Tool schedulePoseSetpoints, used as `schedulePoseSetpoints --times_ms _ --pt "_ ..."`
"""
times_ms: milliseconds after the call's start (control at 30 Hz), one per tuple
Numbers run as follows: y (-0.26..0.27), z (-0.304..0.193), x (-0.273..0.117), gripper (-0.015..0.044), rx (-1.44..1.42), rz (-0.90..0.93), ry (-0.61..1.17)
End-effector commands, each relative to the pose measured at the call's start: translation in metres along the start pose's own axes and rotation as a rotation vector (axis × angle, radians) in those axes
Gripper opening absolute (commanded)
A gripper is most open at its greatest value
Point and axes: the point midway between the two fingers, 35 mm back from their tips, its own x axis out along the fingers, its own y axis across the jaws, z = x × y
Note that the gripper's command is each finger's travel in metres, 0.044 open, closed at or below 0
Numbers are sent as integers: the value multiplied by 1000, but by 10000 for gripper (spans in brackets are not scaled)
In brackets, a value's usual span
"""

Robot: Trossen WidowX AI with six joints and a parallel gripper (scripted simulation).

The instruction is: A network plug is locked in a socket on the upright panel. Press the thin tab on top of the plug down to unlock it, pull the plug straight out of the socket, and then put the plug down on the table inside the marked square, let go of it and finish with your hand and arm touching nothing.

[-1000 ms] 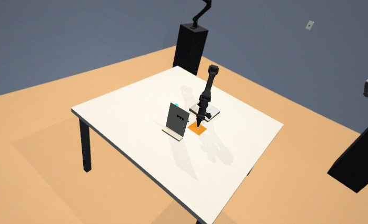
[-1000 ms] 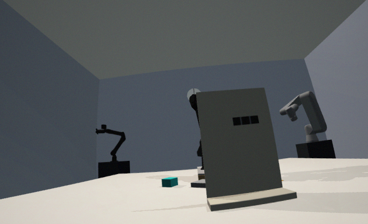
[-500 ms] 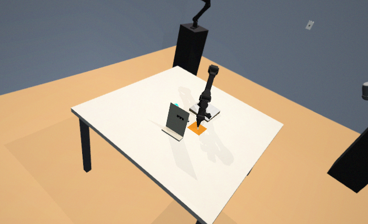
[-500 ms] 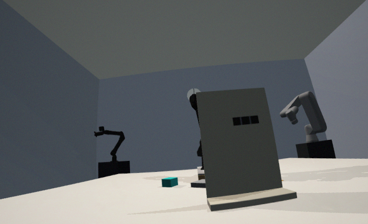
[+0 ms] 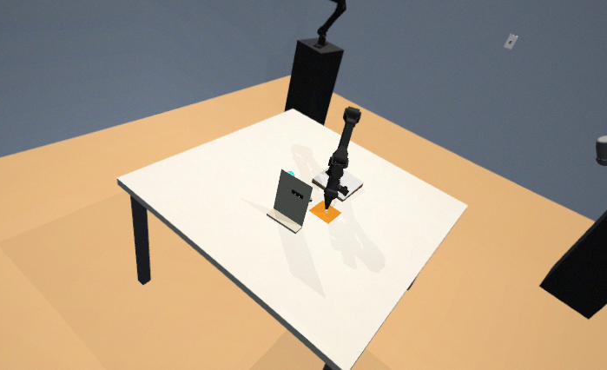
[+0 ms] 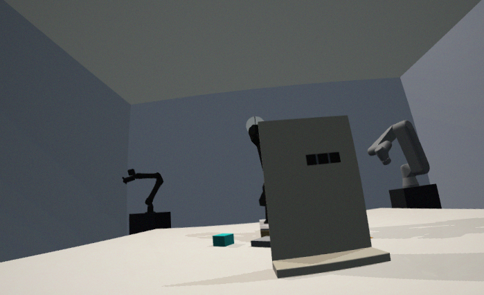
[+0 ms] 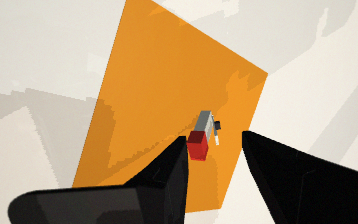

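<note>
- One orange square (image 5: 329, 218) (image 6: 371, 237) (image 7: 145, 90) as landmark; red-and-grey plug (image 5: 326, 211) (image 7: 198, 146) is within its outline in wrist view, toward the right-hand edge there.
- Gripper (image 5: 327, 206) (image 7: 213, 140): partly open, roughly a third of its range, nothing clamped. Plug sits between the fingers, close by one, visible gap to the other. Contact with the near finger: can't tell.
- Upright panel (image 5: 290, 200) (image 6: 316, 208) stands beside the square; plug is out of it. Looks like the release step, most of the task done.
- Whether plug rests flat on the square or is a touch tilted: can't tell.
- Risk: near finger drags or tips the plug if the arm (image 5: 345, 137) (image 6: 253, 133) lifts before that side is free. Cause: uneven gap.
- Risk: plug slides over the square's nearer edge. Cause: the finger beside it pushing sideways while opening, with less margin on that side.
- Risk: small side piece on the plug, maybe the tab (image 7: 216, 135), snags the far finger on the way up. Cause: it sticks out into the gap.
- Risk: if plug isn't fully down, it drops and rolls off-mark.
- Next: open wider, rise straight up from the square, avoid swinging toward the panel, finish touching nothing.
</note>
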Motion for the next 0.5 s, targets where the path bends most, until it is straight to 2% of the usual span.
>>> schedulePoseSetpoints --times_ms 0,467 --pt "-2 0 -4 156 0 -5 0" --pt "-2 0 -15 156 0 -4 1"
